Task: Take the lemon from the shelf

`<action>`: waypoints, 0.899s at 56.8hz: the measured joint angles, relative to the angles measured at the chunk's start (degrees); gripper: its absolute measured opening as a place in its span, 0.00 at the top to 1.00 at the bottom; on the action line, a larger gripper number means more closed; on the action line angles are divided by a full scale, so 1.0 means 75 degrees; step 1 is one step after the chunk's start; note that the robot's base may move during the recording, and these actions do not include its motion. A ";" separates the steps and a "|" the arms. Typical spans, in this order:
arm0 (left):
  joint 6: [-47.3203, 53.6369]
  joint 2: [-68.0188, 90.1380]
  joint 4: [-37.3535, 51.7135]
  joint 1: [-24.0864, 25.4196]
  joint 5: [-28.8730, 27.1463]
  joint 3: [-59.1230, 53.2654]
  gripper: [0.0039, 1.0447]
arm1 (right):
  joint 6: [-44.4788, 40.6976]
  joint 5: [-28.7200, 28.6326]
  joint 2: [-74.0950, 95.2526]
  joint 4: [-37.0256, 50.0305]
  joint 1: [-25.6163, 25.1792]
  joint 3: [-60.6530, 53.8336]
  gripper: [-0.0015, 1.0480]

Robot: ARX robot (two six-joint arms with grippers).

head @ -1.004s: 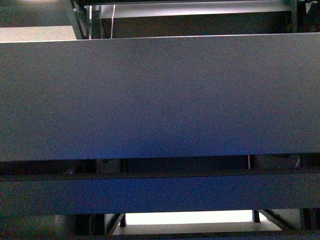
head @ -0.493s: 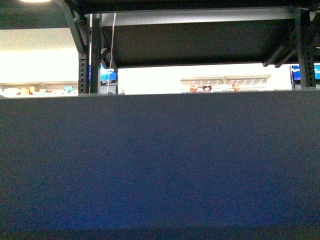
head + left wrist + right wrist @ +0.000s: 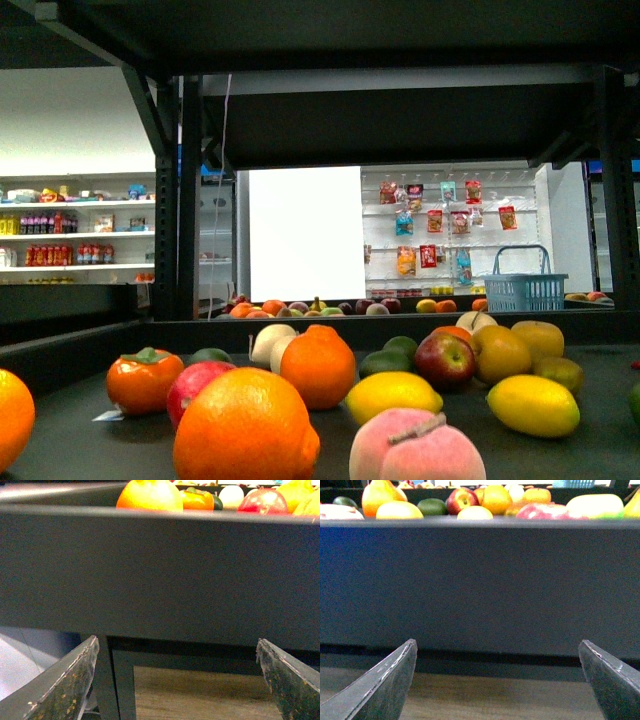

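The left gripper (image 3: 176, 642) and right gripper (image 3: 497, 642) gape wide, empty, below the shelf (image 3: 160, 580) edge. Risk: striking it, or seizing fruit beside the lemon (image 3: 532, 405).

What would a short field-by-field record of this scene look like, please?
shelf: black metal rack, dark deck loaded with mixed fruit
lemon: bright-yellow oval fruit, right part of the deck, lying free, nothing gripping it
neighbours: orange and peach nearer the camera, red apple behind
left tool: open, empty, facing the deck's front edge from below
right tool: open, empty, likewise below the front edge
front view: neither arm shows
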 joint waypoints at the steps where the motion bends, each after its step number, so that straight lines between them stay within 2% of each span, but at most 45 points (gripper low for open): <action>1: 0.0003 0.0000 0.0000 0.0000 0.0003 0.0000 0.07 | 0.0000 0.0003 0.0000 0.0000 0.0000 0.0000 0.07; 51: 0.0000 0.0000 0.0000 0.0000 0.0003 0.0000 0.07 | -0.0003 0.0003 0.0000 0.0000 0.0000 -0.0003 0.07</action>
